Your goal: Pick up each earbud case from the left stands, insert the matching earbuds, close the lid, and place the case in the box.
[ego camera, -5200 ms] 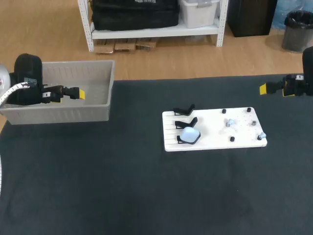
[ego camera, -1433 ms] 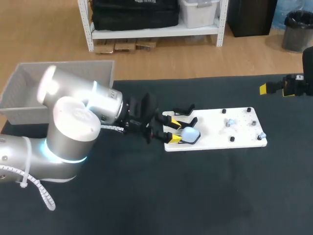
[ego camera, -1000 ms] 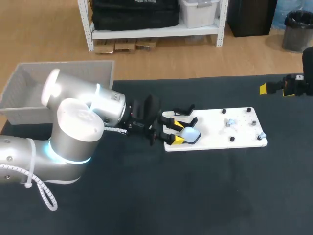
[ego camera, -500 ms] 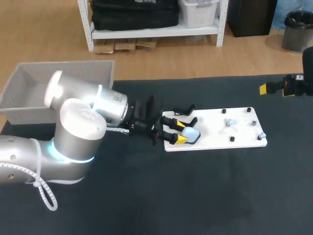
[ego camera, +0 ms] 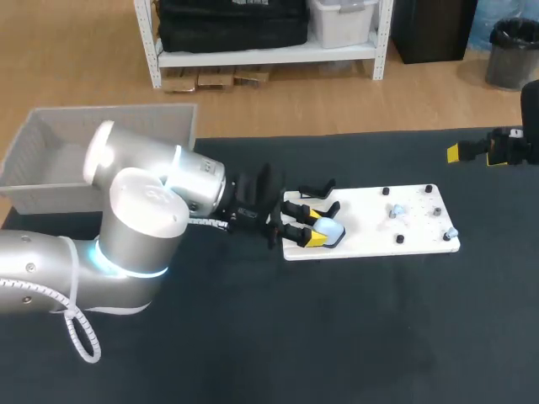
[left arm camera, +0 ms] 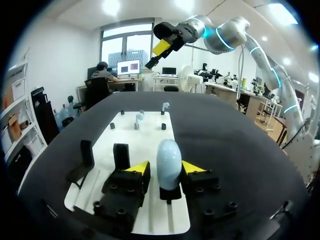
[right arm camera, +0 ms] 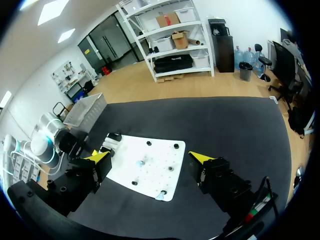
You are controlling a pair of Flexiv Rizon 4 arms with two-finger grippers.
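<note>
One pale blue earbud case (ego camera: 329, 232) is on the board, upright on the nearest of three black stands at the left end of the white board (ego camera: 379, 225). The empty stands (ego camera: 317, 188) are just beside it, two of them.

Left gripper (left arm camera: 165, 169) is low at the board's left edge, fingers parted, one on each side of the case. Left wrist view shows a tip on each side, at or very near the shell. So clamped, but the case is not lifted. Lid looks closed, hard to be sure.

One pale earbud (ego camera: 397, 210) sits mid-board on the right half, well apart from the case. The second earbud (ego camera: 452, 231) is at the board's right edge.

Right gripper (right arm camera: 149, 157) hangs over the table's right side, well apart from the board, fingers spread wide, holding nothing.

Grey box (ego camera: 126, 110) is at the table's far left, behind the left arm (ego camera: 143, 219). Can't tell what's in it.

Progress, my read: at the grasp step for this case. All left for it: lift off the stand, open lid, both earbuds in, lid shut, into the box. Two bare stands hint those cases may be handled already, but that can't be confirmed here.
</note>
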